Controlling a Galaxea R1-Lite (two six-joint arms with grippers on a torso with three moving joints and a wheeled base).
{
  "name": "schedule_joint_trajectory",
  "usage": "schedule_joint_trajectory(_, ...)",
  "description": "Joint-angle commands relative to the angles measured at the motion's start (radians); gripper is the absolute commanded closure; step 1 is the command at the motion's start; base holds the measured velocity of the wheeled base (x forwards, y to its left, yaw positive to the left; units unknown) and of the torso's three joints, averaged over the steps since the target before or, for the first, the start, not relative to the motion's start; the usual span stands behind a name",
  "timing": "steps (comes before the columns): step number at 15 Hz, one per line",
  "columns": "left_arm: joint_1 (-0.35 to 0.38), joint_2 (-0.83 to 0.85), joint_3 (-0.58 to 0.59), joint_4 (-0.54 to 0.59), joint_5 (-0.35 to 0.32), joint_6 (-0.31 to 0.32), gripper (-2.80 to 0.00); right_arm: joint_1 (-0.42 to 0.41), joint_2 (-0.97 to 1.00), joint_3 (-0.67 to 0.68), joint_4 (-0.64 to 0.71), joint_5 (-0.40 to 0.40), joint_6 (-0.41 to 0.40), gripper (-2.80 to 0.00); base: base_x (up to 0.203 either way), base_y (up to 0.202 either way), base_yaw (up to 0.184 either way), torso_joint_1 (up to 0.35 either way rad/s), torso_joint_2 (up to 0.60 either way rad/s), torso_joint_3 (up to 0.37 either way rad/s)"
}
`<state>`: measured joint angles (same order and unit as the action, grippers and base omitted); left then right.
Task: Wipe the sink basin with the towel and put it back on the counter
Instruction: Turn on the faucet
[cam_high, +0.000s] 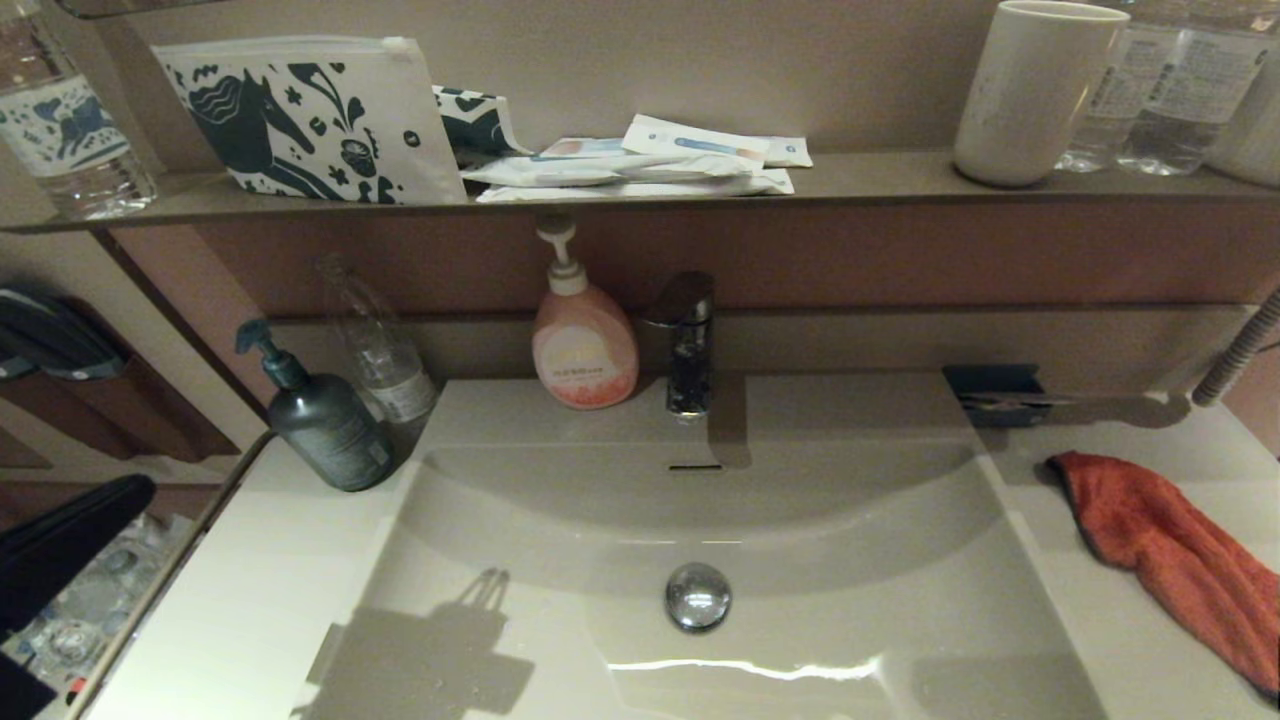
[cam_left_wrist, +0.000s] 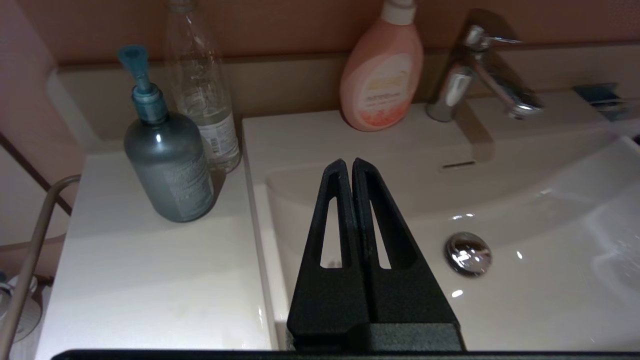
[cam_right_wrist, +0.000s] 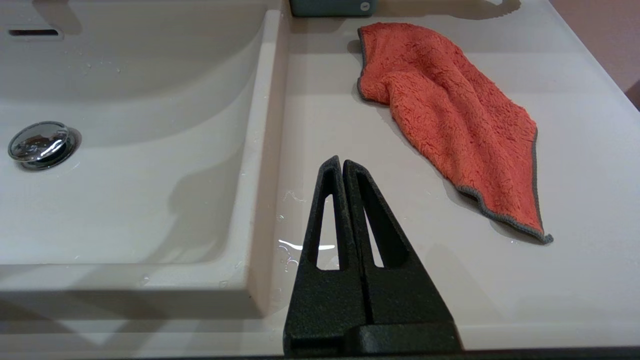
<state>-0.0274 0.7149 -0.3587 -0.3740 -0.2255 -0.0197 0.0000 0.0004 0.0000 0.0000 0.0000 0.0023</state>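
Both pincers clenched, grasping nothing: left pincer (cam_left_wrist: 347, 162) over the sink basin's (cam_high: 560, 560) left rim, right pincer (cam_right_wrist: 337, 161) over bare tabletop (cam_right_wrist: 575, 165) just right of the basin. Towel (cam_high: 1180, 545) lies crumpled on tabletop right of basin, apart from right pincer. Glossy off-white vanity, brown wall, dark shelf (cam_high: 860, 185) above. Head view alone shows shelf with horse pouch (cam_high: 300, 115) and cup (cam_high: 1035, 90); only left pincer visible there. Left wrist view shows faucet (cam_left_wrist: 480, 75), pink soap bottle (cam_left_wrist: 382, 75), grey pump bottle (cam_left_wrist: 167, 160). Drain plug (cam_high: 698, 596) mid-basin.

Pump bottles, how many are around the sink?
2: a dark teal pump bottle on the counter left of the basin, and a pink pump bottle beside the faucet.
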Motion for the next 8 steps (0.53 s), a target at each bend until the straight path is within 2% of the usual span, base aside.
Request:
schedule_joint_trajectory(1, 0.000, 0.121, -0.001, -0.058, 0.000, -0.001, 0.00, 0.000, 0.000, 0.000, 0.000, 0.000, 0.001, 0.00, 0.000, 0.000, 0.000, 0.000, 0.00, 0.000)
schedule_joint_trajectory(4, -0.032, 0.216, -0.015, -0.157, 0.020, 0.000, 0.00, 0.000, 0.000, 0.000, 0.000, 0.000, -0.001, 0.00, 0.000, 0.000, 0.000, 0.000, 0.00, 0.000)
schedule_joint_trajectory(5, -0.067, 0.238, -0.021, -0.170, 0.049, -0.001, 0.00, 0.000, 0.000, 0.000, 0.000, 0.000, 0.000, 0.00, 0.000, 0.000, 0.000, 0.000, 0.00, 0.000)
schedule_joint_trajectory(8, -0.239, 0.337, -0.022, -0.258, 0.189, -0.012, 0.00, 0.000, 0.000, 0.000, 0.000, 0.000, 0.000, 0.00, 0.000, 0.000, 0.000, 0.000, 0.00, 0.000)
